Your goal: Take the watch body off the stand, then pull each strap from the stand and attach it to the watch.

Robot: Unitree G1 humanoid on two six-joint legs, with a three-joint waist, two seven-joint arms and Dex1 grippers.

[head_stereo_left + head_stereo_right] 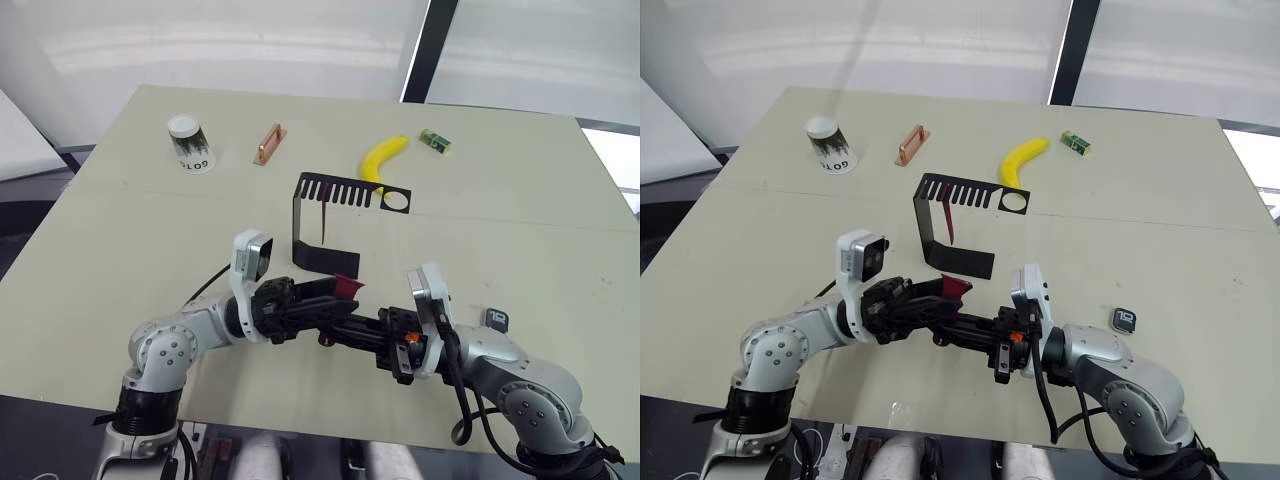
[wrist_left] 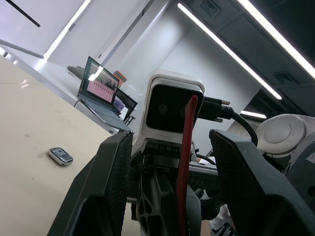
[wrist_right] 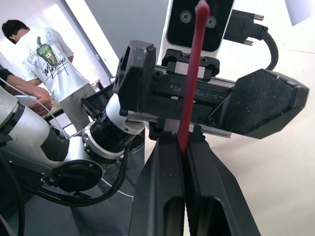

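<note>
**Strap passed between pincers, watch body lies apart**

Your right pincer (image 3: 184, 147) is clenched on one dark red flexible strap (image 3: 193, 73). Your left pincer (image 2: 172, 162) stands released, its fingers either side of that strap. The small dark-rimmed watch body (image 1: 497, 320) lies on the worktop (image 1: 520, 200) beside your right arm. The second maroon strap (image 1: 326, 218) hangs in the black bent sheet-metal stand (image 1: 340, 195) mid-worktop. I judge you're mid strap step; next, close your left pincer on the strap and open your right.
</note>
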